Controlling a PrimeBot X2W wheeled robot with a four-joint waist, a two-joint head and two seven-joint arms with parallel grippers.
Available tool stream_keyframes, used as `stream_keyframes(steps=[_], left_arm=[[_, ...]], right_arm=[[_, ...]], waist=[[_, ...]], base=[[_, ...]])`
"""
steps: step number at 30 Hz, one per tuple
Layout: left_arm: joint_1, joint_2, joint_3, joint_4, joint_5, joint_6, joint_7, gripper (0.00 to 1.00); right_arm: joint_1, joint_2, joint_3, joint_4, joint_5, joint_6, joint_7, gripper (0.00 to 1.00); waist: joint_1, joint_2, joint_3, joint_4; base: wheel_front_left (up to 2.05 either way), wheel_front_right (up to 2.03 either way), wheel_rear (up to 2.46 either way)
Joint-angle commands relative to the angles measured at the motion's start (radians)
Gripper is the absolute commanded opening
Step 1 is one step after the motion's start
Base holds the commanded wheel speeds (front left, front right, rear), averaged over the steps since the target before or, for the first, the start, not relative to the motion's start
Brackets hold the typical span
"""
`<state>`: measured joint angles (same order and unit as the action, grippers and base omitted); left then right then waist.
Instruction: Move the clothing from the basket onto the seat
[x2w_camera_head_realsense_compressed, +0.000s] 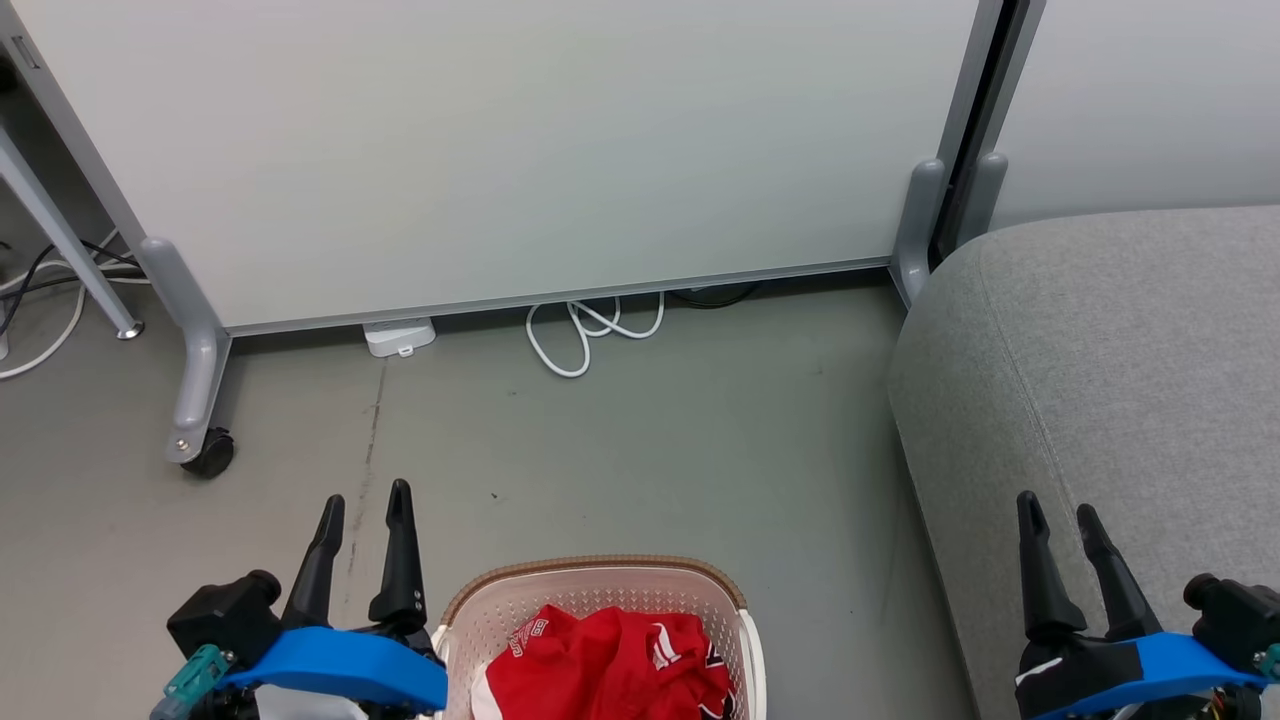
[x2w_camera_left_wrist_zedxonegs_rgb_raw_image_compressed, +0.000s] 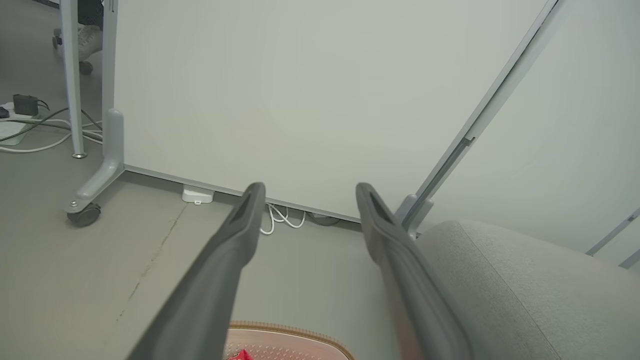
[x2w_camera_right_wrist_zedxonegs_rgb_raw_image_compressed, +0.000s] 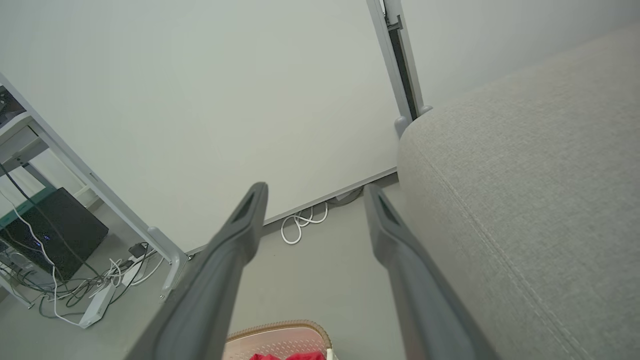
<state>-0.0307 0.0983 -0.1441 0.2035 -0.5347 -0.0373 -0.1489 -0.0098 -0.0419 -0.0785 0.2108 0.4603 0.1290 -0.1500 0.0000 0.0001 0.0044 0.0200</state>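
Red fabric is catching our eye first: the clothing (x2w_camera_head_realsense_compressed: 605, 665), a crumpled heap of red garments with white striped trim and some lettering showing, is lying inside the oval cream-white perforated plastic basket (x2w_camera_head_realsense_compressed: 600, 572) with its brown woven-look rim. That basket is standing on the grey floor (x2w_camera_head_realsense_compressed: 650, 440) at the bottom of the head view, between our two arms.

We are holding our left gripper (x2w_camera_head_realsense_compressed: 365, 497) just beside the basket on its left, above the floor, with its two long dark fingers spread wide and gripping nothing. We are holding our right gripper (x2w_camera_head_realsense_compressed: 1055, 505) over the near edge of the large grey upholstered fabric seat (x2w_camera_head_realsense_compressed: 1120, 380), jaws likewise wide open and empty. Neither one is touching the clothing.

The seat is lying to the basket's right with a strip of floor between them, and we are seeing no garment on the part of the cushion that shows. Behind both, a white partition panel (x2w_camera_head_realsense_compressed: 500, 150) is standing, with a white cable (x2w_camera_head_realsense_compressed: 590, 335) looping at its foot.

We are judging the task as not yet under way: nothing is sitting on the seat, so every garment is waiting to be lifted, carried right and released there. We are unable to count the garments, since the frame edge is cutting off the heap.
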Motion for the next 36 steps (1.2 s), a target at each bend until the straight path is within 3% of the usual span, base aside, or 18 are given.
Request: stream_keyframes(steps=[1,36], left_arm=[[-0.003,0.003,-0.005,-0.008,0.023,-0.006,-0.009,1.00],[0.018,-0.036,0.006,0.016,0.268,-0.048,-0.087,1.00]], right_arm=[[0.005,-0.008,-0.001,-0.010,-0.029,0.002,-0.008,1.00],[0.031,-0.010,0.004,-0.016,-0.342,0.002,-0.084,1.00]], waist=[[0.0000,-0.0001,0.000,0.000],[0.0000,-0.0001,-0.002,0.011]], base=[[0.00,0.00,0.00],[0.00,0.00,0.00]])
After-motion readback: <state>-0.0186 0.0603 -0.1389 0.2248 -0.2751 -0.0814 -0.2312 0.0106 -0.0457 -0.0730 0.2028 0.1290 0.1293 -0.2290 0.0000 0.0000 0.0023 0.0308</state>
